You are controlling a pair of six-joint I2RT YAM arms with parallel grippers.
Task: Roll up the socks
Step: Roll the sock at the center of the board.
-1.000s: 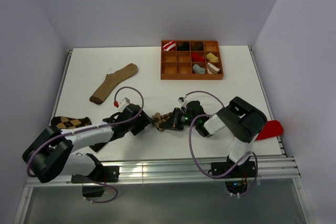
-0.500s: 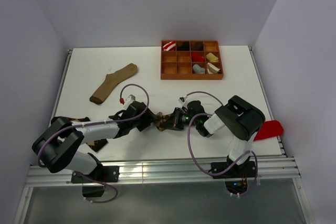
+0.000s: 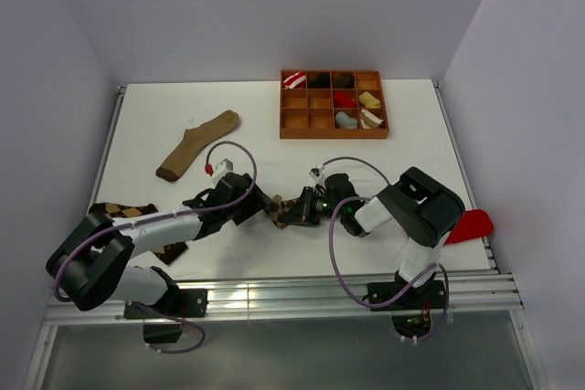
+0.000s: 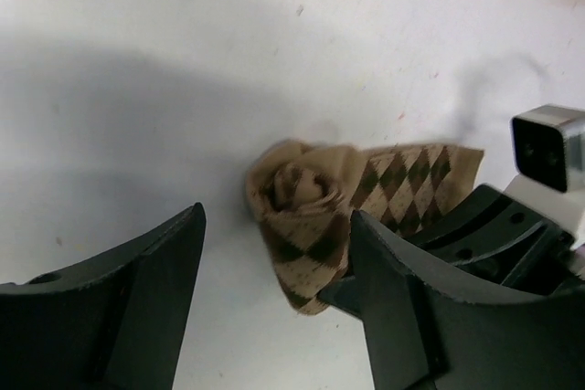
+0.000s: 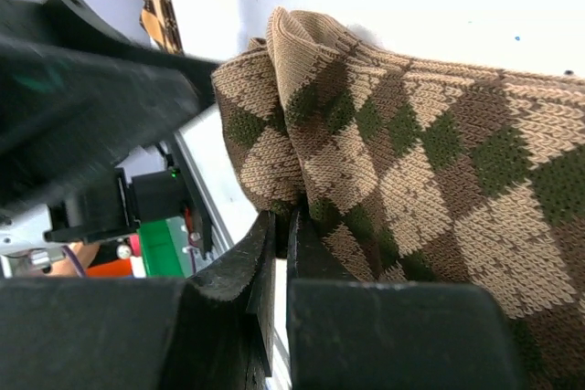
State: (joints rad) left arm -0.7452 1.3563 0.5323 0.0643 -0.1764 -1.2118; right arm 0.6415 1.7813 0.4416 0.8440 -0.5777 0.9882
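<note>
The lighter argyle sock [image 3: 283, 210] lies near the table's front middle, between my two grippers. Its left end is wound into a loose roll [image 4: 302, 207]. My left gripper [image 3: 259, 206] is open, and the roll sits between its fingers [image 4: 402, 299], close to the right one. My right gripper [image 3: 308, 210] is shut on a fold of the same sock [image 5: 393, 152]; its jaws pinch the fabric at the lower edge. The darker argyle sock [image 3: 123, 214] lies at the front left, partly under my left arm. No loose grey sock shows.
A long tan sock [image 3: 196, 145] lies at the back left. A wooden tray [image 3: 285, 109] with compartments holding several rolled socks stands at the back right. A red object [image 3: 469, 226] lies at the right edge.
My left gripper has edged towards the back of the table, and its forearm has shifted. The right gripper has stayed shut on the sock.
</note>
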